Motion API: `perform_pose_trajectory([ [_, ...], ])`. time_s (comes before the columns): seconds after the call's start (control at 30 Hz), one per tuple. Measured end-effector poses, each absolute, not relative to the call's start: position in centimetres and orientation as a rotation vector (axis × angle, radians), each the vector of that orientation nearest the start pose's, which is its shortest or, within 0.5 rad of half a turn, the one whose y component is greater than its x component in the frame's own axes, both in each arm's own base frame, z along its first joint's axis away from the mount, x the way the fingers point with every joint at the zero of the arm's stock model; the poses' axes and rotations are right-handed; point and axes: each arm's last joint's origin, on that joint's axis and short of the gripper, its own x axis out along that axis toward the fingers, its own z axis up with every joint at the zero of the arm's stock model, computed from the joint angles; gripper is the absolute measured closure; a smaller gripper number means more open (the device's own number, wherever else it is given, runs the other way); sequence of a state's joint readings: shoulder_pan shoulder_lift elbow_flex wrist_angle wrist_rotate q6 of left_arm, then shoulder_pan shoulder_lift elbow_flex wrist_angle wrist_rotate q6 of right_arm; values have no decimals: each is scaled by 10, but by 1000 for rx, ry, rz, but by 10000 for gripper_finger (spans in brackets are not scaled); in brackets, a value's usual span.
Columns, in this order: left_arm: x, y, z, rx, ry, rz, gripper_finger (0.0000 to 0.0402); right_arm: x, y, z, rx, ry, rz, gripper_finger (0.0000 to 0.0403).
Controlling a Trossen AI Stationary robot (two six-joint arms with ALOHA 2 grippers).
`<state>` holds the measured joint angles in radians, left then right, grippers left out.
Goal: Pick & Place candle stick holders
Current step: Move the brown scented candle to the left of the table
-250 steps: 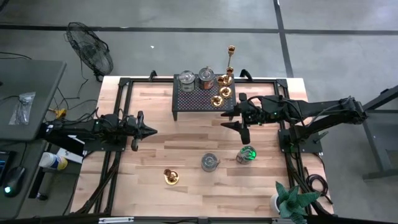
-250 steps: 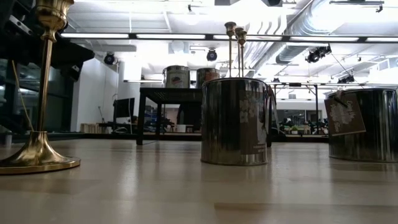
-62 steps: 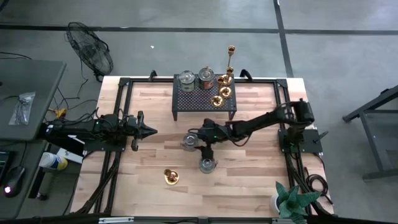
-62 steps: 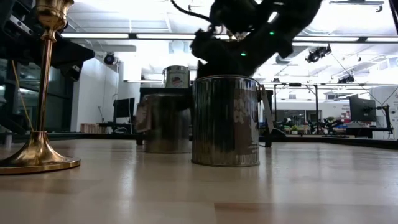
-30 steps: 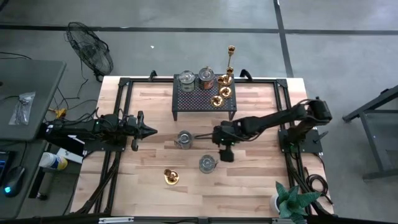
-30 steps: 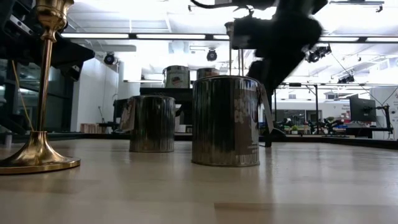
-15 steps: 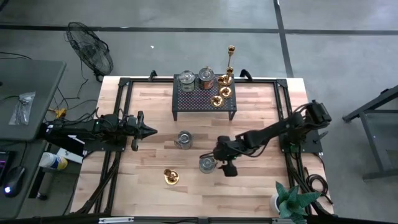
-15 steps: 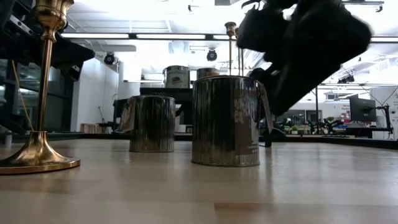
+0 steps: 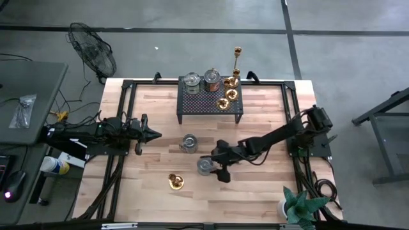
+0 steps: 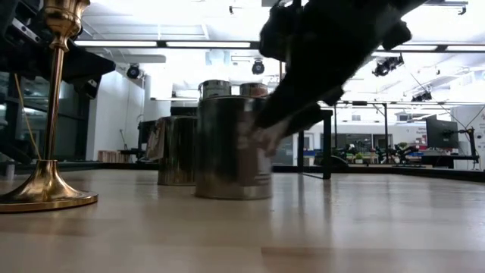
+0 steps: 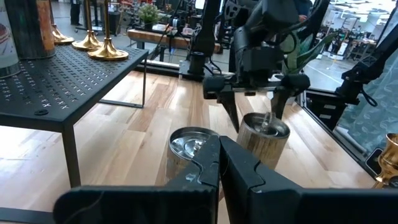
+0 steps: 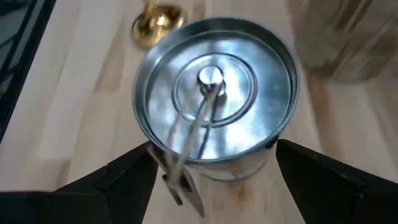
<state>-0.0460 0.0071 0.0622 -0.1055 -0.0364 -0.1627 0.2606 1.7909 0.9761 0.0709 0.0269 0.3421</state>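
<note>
- Your right gripper (image 9: 213, 170) is straddling the nearer silver cup (image 9: 204, 167) out on the bare wood of the table (image 9: 153, 195), fingers spread wide. In the right wrist view the cup (image 12: 214, 102) is sitting between the two dark fingers (image 12: 127, 177), and I am seeing them clamped on it.
- The cup's wire handle (image 12: 189, 134) is lying across its top and hanging over the rim. Gripping over it could be giving you a crooked, slipping hold.
- The second silver cup (image 9: 188, 142) is standing near, towards the black stand (image 9: 209, 102), and the brass candlestick (image 9: 176, 181) is close on the other side. A sideways sweep could be knocking either, and the candlestick looks the easier to topple.
- The low view is blurred here, so I cannot tell whether the cup is tilting.
- Your left gripper (image 9: 153, 134) is waiting pinched together at the left edge, well apart, and is posing no hazard.
</note>
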Motion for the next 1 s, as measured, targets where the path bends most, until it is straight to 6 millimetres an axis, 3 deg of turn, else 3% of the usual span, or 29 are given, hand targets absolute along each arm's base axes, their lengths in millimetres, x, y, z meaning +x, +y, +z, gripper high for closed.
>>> perform_pose_trajectory([
  [0.23,94,-3,174,-161,50,-6,401,370,78,161,221,692,17,87],
  [0.73,94,-3,174,-161,50,-6,401,425,60,161,174,610,29,87],
  [1.0,94,-3,174,-161,50,-6,401,429,61,165,181,609,41,87],
])
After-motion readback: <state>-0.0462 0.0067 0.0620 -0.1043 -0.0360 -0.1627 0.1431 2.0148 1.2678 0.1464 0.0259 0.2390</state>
